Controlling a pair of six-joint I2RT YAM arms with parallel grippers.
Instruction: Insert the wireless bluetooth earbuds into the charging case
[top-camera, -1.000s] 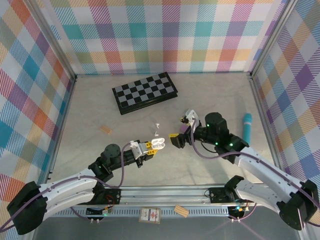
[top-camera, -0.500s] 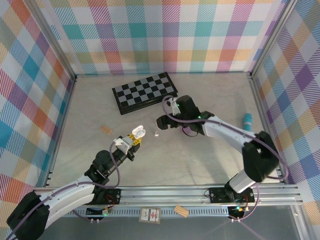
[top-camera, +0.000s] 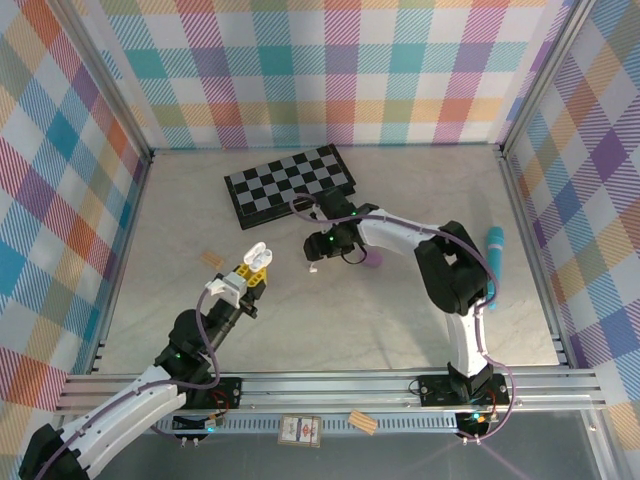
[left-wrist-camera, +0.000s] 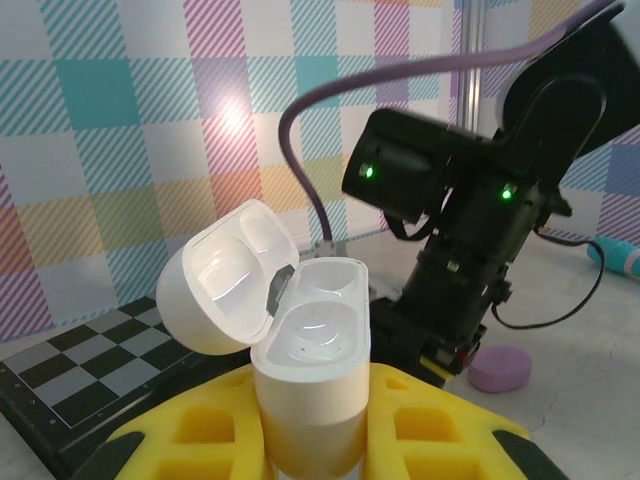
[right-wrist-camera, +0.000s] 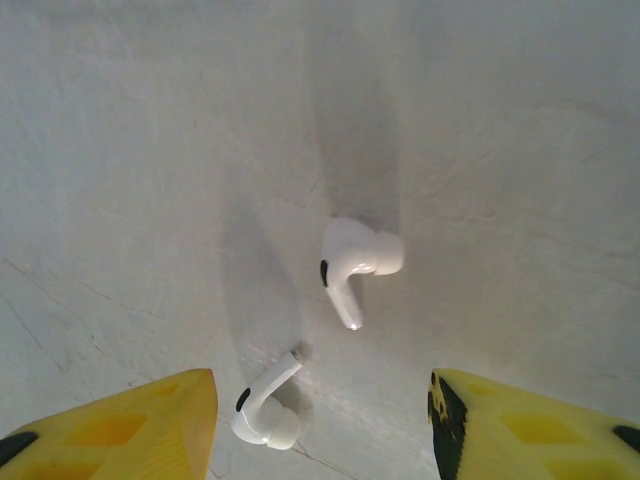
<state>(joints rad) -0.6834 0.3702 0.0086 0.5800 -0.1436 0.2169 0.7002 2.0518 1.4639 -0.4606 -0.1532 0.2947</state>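
Your right gripper (right-wrist-camera: 320, 400), fingers apart, straddles glossy white plastic earbuds (right-wrist-camera: 355, 262) near the chequered board (top-camera: 290, 185); probably slippery, so pinch one's bulb. Left gripper (left-wrist-camera: 310, 440) clamps the white case (left-wrist-camera: 305, 370).

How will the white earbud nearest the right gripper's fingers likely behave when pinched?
That earbud looks glossy and rounded, so it may squirt out of the right gripper if caught off-centre. Tiny and probably very light, it could spin on the smooth table when nudged. Its stem lies flat, so rolling far seems unlikely.
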